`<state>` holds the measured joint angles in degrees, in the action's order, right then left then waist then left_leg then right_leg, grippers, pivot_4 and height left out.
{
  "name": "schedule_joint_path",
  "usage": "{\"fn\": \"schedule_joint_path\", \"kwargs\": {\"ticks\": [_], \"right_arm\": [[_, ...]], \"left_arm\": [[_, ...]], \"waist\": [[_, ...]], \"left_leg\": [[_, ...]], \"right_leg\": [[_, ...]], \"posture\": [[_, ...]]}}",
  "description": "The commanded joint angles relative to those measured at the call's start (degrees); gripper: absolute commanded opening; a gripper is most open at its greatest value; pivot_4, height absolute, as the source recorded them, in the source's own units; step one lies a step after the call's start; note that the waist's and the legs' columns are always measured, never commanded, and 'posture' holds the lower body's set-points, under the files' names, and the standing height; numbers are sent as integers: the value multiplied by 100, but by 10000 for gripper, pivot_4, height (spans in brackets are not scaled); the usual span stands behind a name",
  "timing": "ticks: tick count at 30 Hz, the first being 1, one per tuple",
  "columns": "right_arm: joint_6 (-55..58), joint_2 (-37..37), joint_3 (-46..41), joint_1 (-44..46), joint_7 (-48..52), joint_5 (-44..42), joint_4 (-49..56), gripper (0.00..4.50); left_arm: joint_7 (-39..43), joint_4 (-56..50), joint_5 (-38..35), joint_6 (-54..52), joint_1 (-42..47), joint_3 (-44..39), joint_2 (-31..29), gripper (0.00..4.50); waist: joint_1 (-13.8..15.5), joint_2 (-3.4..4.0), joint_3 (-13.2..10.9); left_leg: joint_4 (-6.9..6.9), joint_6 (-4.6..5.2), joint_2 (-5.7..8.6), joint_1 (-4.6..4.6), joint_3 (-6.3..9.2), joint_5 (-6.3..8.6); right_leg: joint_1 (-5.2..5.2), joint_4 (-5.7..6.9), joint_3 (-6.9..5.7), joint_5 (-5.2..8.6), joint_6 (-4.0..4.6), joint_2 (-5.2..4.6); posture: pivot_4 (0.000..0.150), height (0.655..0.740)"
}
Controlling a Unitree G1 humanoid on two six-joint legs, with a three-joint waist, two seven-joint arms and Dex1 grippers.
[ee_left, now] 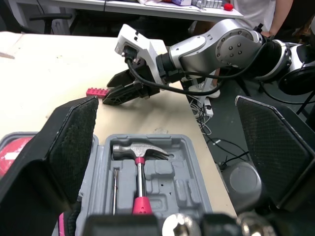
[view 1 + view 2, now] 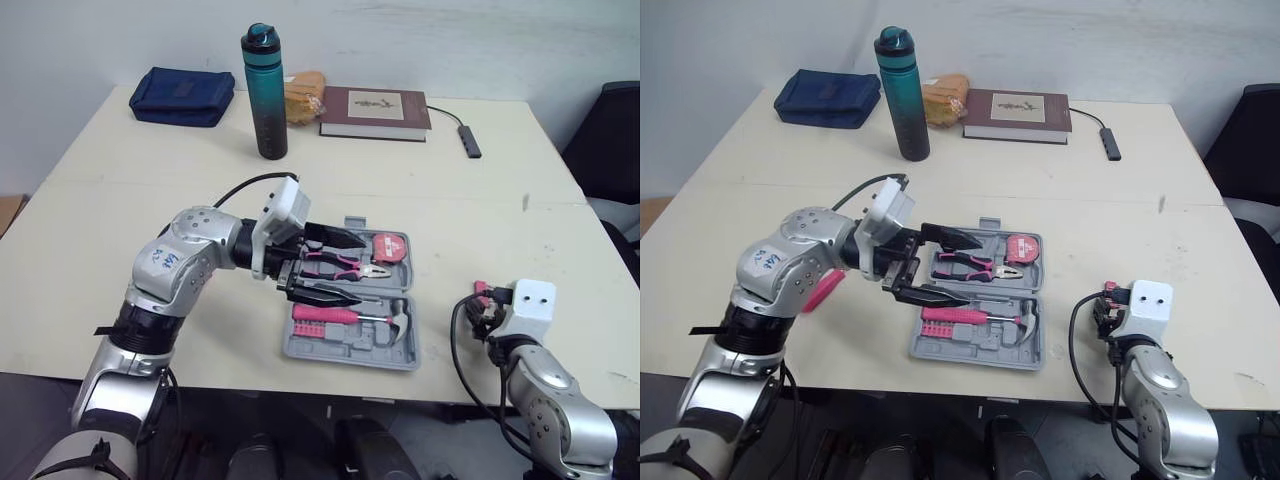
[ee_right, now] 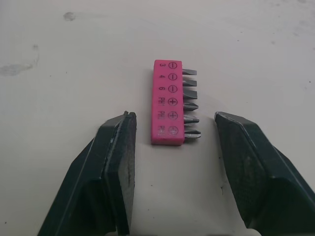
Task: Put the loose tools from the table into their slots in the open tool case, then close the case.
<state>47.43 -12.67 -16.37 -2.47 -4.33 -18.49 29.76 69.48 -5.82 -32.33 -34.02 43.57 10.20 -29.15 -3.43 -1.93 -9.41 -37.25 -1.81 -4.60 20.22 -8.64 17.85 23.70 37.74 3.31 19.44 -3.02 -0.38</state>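
Observation:
The grey tool case (image 2: 300, 348) lies open flat near the table's front edge. It holds pink-handled pliers (image 2: 335, 262), a red tape measure (image 2: 391, 247), a pink-handled hammer (image 1: 138, 155) and a screwdriver. My left gripper (image 2: 360, 270) hovers well above the case, open, with nothing between its fingers. A pink holder of screwdriver bits (image 3: 169, 103) lies loose on the table to the right of the case. My right gripper (image 3: 172, 117) is low over it, open, one finger on each side and not touching it.
At the back of the table stand a teal water bottle (image 2: 264, 90), a blue pouch (image 2: 182, 95), a brown book (image 2: 375, 112), a wrapped snack (image 2: 303, 95) and a small cabled adapter (image 2: 470, 141). A black chair (image 2: 612, 140) is off the right edge.

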Motion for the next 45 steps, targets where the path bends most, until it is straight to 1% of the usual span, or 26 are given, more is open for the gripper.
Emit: {"fn": "schedule_joint_path", "kwargs": {"ticks": [1,2,3,6,8,10,14,18,20,23,24,27,32,35,37,40,45], "right_arm": [[-42,33,-83,-15,-39,112,-28,14370],[-38,33,-82,-19,-37,121,-17,9454],[-23,21,-75,-28,-38,138,13,7010],[30,-208,35,-101,77,255,242,7041],[108,-611,174,-186,403,278,544,7041],[278,-1040,158,-220,866,43,861,7041],[583,-1998,58,-223,2150,-759,1405,7041],[639,-3267,196,-105,3923,-1766,1764,7041],[573,-3732,404,92,4525,-2005,1725,7041],[498,-4243,983,675,5202,-2122,1514,7041],[487,-4310,1110,812,5304,-2127,1459,7041],[475,-4470,1900,1524,5677,-1904,1225,7041],[394,-4370,2890,2402,5791,-1302,655,7041],[244,-4350,3388,2751,5923,-872,305,7041],[154,-4336,3605,2901,6028,-686,160,7041],[-101,-4331,3907,3067,6317,-417,-53,7041],[-444,-4213,4134,3277,6624,-94,-358,7041]], "left_arm": [[9,-24,42,86,80,-7,38,45000],[14,-25,48,87,81,-11,43,45000],[18,-25,53,85,83,-14,48,45000],[29,-48,57,58,69,-25,42,45000],[76,-63,73,54,26,-21,-17,45000],[187,-78,139,92,-43,29,-136,45000],[445,-119,269,198,-185,158,-360,45000],[738,-54,608,591,-364,385,-608,45000],[805,5,711,709,-413,441,-654,45000],[864,75,870,858,-471,517,-701,45000],[879,93,919,903,-483,531,-708,45000],[938,167,1116,1191,-583,595,-781,45000],[966,69,1248,1333,-749,619,-865,45000],[979,23,1301,1393,-837,611,-922,45000],[949,1,1312,1400,-867,597,-929,45000],[893,-33,1306,1375,-889,570,-908,45000],[765,-41,1324,1385,-906,575,-840,45000]], "waist": [[5,0,0],[5,0,0],[6,0,0],[7,0,0],[18,2,-2],[16,8,-6],[-15,18,-12],[-1,18,-19],[0,19,-27],[8,-12,-45],[14,-12,-45],[10,-12,-46],[24,-14,-47],[25,-13,-47],[25,-11,-49],[27,-11,-49],[23,-11,-49]], "left_leg": [[0,0,0,0,0,0],[1,0,0,0,0,0],[1,0,0,0,0,0],[0,0,1,1,0,0],[2,1,1,2,1,0],[2,2,3,4,0,1],[7,0,-2,1,0,1],[9,1,-2,1,4,1],[7,4,-1,1,5,2],[1,10,-2,7,14,3],[-1,16,0,9,13,5],[-2,29,1,13,10,13],[-10,33,0,46,9,17],[-21,33,0,77,8,17],[-51,33,-3,119,8,17],[-71,35,-4,120,8,18],[-87,42,-3,110,7,22]], "right_leg": [[0,0,0,0,0,0],[0,0,0,0,0,0],[0,0,0,0,0,0],[0,-2,0,0,0,-2],[0,-3,-1,0,0,-2],[1,-5,0,1,-2,-3],[1,-6,3,2,-4,5],[0,-10,1,2,-5,9],[-3,-15,3,0,-9,7],[-8,-24,-3,-4,-15,6],[-7,-25,-1,-5,-17,3],[-5,-32,-1,-6,-17,-4],[23,-35,-2,-5,-17,-9],[53,-29,-5,-5,-17,-11],[93,-3,-6,-5,-17,-11],[93,10,-7,-5,-16,-12],[81,19,-7,-7,-19,-13]], "posture": [[1500,7377],[1500,7377],[1500,7377],[1500,7377],[1500,7377],[1500,7377],[1500,7377],[1500,7377],[1500,7377],[1500,7377],[1500,7377],[1500,7377],[1500,7377],[1500,7377],[1500,7377],[1500,7377],[1500,7377]]}}
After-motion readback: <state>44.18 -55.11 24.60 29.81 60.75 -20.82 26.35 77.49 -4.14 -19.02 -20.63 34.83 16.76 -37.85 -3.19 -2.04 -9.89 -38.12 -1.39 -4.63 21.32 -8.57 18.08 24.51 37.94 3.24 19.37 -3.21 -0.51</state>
